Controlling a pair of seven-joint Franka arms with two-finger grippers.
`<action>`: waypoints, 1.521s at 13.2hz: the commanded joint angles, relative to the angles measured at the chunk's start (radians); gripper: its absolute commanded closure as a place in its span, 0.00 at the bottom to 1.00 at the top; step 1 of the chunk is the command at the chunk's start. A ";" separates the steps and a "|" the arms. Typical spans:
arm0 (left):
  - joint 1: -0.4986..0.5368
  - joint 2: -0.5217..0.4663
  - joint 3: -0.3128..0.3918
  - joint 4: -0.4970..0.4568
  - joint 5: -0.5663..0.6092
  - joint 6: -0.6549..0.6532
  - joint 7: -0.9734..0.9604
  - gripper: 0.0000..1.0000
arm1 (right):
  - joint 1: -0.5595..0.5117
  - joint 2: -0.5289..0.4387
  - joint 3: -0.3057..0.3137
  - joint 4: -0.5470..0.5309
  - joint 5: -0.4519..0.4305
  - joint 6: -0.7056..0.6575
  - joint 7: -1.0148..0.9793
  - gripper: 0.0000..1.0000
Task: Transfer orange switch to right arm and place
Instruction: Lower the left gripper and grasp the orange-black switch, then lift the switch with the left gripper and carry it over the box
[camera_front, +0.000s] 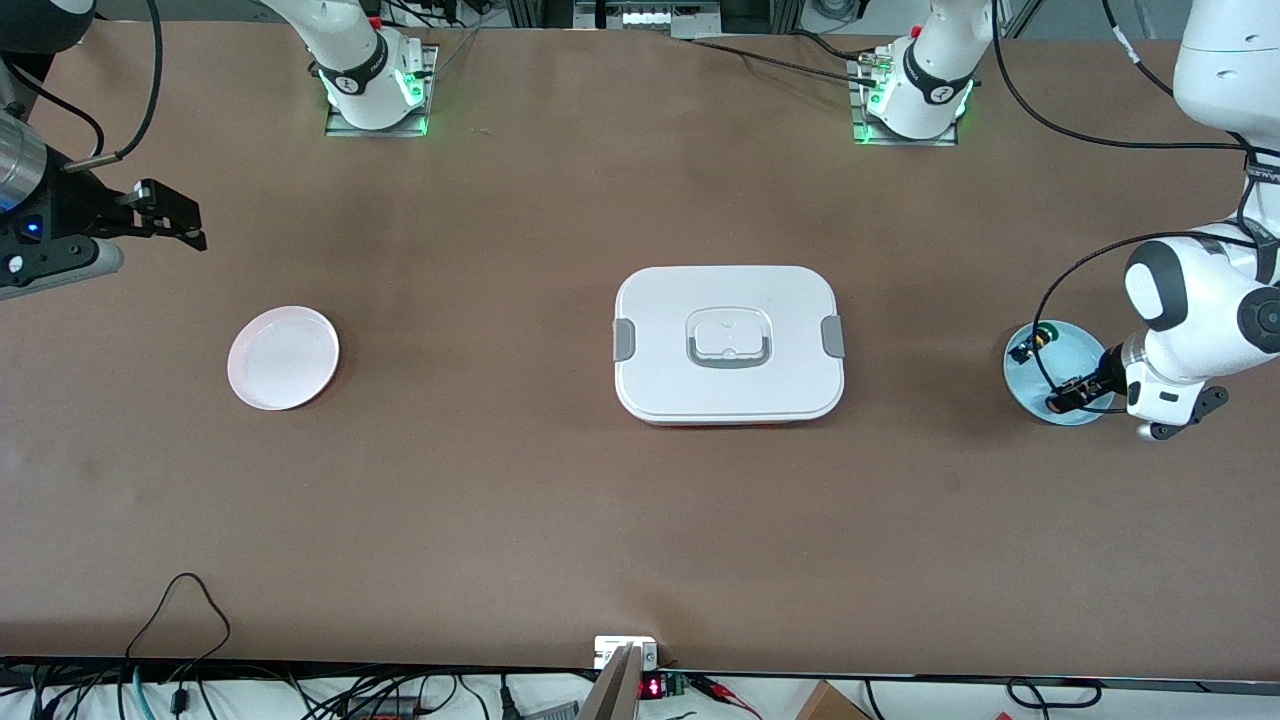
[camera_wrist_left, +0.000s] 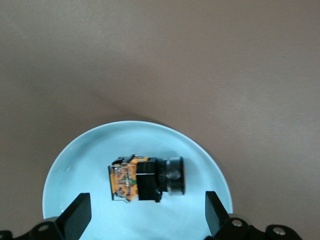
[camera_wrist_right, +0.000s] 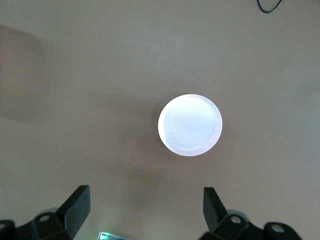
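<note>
You have a closed white rectangular lidded box (camera_front: 729, 345) mid-table between a round pink plate (camera_front: 283, 357), bare, and a light-blue round dish (camera_wrist_left: 90, 165) holding only the orange switch (camera_wrist_left: 145, 178). Left gripper (camera_wrist_left: 145, 220) hovers wide open, empty, over that dish; right gripper (camera_wrist_right: 145, 212) waits, equally spread, empty, above the pink plate's end.

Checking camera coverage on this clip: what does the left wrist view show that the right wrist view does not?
Only the left wrist view shows the orange switch lying on its side in the blue dish, between the open left tool. Only the right wrist view shows the empty pink dish, under the open right tool. Both show the brown table and nothing gripped.
</note>
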 joint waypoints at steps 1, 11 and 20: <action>0.013 0.020 -0.006 -0.014 0.018 0.051 -0.010 0.00 | -0.003 0.000 -0.001 0.010 0.010 0.003 -0.010 0.00; 0.022 0.062 -0.006 -0.033 0.018 0.143 -0.010 0.00 | -0.001 0.000 0.000 0.010 0.013 0.003 -0.010 0.00; 0.012 0.004 -0.022 -0.021 0.018 0.068 -0.013 0.59 | -0.001 0.000 0.000 0.010 0.018 0.005 -0.006 0.00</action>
